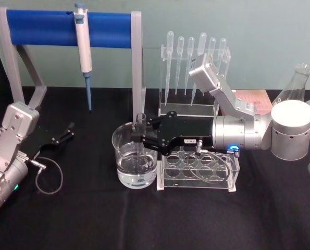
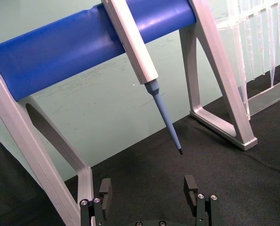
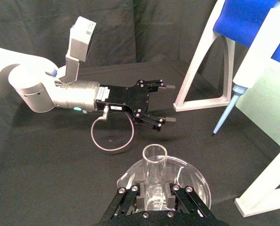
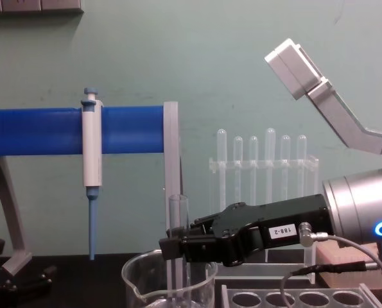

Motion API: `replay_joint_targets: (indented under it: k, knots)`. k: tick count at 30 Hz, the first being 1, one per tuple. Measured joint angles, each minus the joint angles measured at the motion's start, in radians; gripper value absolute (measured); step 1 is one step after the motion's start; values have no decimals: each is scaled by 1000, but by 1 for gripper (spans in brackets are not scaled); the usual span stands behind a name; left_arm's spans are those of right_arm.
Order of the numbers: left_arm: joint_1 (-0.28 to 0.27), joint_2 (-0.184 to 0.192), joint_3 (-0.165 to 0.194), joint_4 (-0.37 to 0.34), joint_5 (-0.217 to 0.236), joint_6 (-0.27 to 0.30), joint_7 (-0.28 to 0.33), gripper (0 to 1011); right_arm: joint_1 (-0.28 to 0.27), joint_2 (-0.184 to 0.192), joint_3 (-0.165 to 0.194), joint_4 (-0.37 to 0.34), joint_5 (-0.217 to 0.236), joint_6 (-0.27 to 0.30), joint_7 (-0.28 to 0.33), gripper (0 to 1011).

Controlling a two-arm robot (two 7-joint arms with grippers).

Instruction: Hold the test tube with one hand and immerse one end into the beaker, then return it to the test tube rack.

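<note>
Gripping the long clear glass test tube (image 4: 176,221) upright in the black two-fingered right gripper (image 4: 175,247), holding it still, centred, in the wide clear glass beaker (image 1: 135,156).

test tube (image 1: 140,136) in beaker (image 1: 135,159), rack (image 1: 198,171) right

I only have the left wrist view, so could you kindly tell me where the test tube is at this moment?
Observer: The test tube stands upright inside the beaker, its lower end in the water.
Operator: Thank you; is anything holding it?
Observer: Yes, the right gripper is shut on it just above the beaker's rim.
Operator: And the left gripper?
Observer: The left gripper is open, off to the left over the black table.
</note>
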Motion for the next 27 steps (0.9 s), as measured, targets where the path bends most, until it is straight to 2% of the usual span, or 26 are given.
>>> replay_joint_targets:
  k: [19, 27]
  knots:
    - [0, 0, 0, 0, 0, 0, 0, 1000, 0, 0, 0, 0, 0, 0, 0, 235]
    - [0, 0, 0, 0, 0, 0, 0, 1000, 7, 15, 17, -37, 29, 14, 29, 236]
